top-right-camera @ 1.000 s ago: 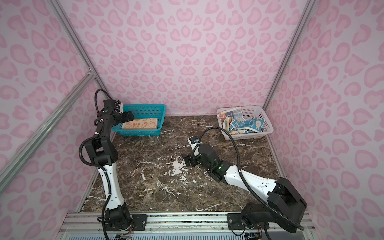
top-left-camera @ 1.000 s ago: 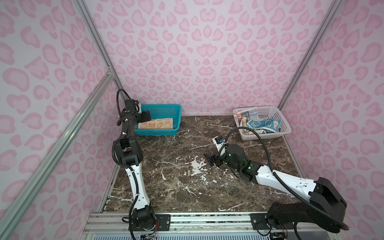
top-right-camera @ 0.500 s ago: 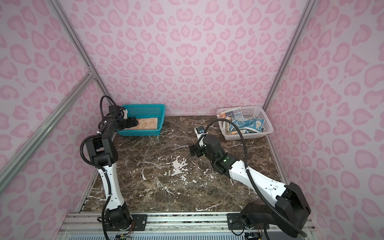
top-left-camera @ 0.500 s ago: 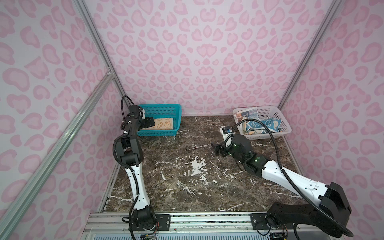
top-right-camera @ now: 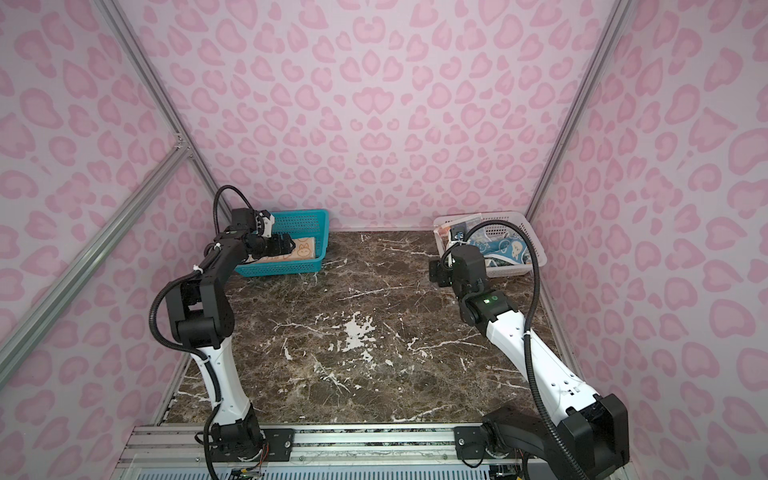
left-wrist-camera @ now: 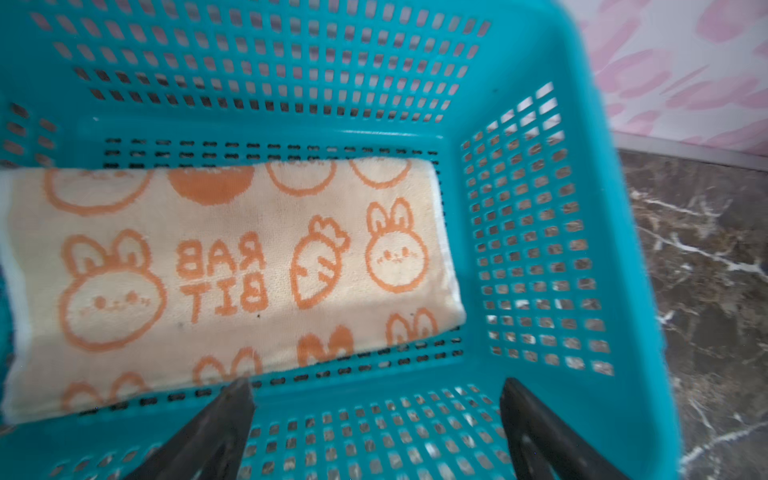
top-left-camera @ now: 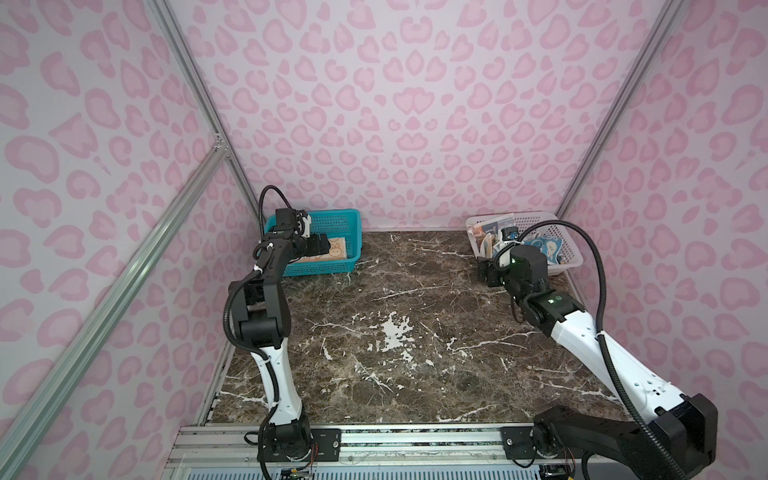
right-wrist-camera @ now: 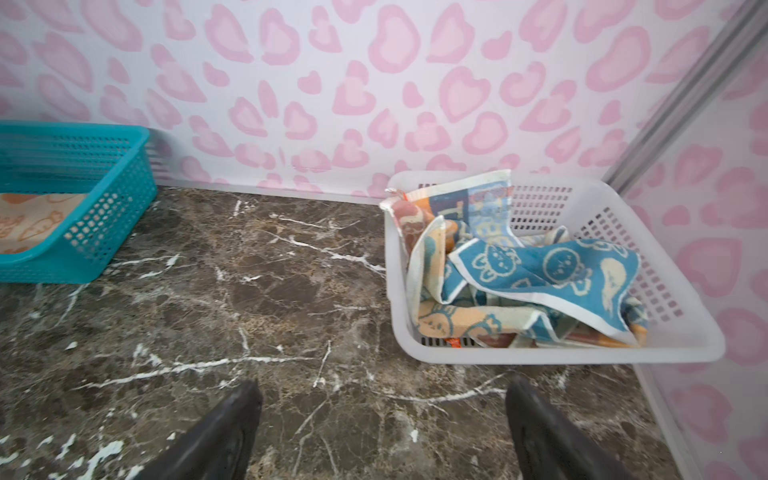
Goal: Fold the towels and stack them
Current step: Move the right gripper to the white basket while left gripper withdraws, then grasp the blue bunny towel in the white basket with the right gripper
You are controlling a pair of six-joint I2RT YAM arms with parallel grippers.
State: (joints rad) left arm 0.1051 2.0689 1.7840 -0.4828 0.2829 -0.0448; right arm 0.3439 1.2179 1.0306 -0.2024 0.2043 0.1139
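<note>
Far across the table [top-left-camera: 395, 299] from the white basket [right-wrist-camera: 561, 353], the teal basket [left-wrist-camera: 623, 249] holds the orange towel [left-wrist-camera: 232, 266], folded flat on its floor. The left gripper [left-wrist-camera: 374, 388] hovers over that teal basket, jaws apart and empty. Just short of the white basket's front rim, the right gripper [right-wrist-camera: 382, 388] hangs above bare marble, jaws wide, holding nothing.

Inside the white basket the blue towel [right-wrist-camera: 552, 266] lies crumpled on top. The lettered towel [right-wrist-camera: 469, 203] lies partly under it and rises against the wall facing the teal basket.

The step in hand looks like fetching the next towel. Blue is the better pick, being uppermost. The gripper should clear the rim, pinch one raised hem rather than the bunched middle so the lettered towel stays behind, then lift straight up before carrying it out to the open marble.
</note>
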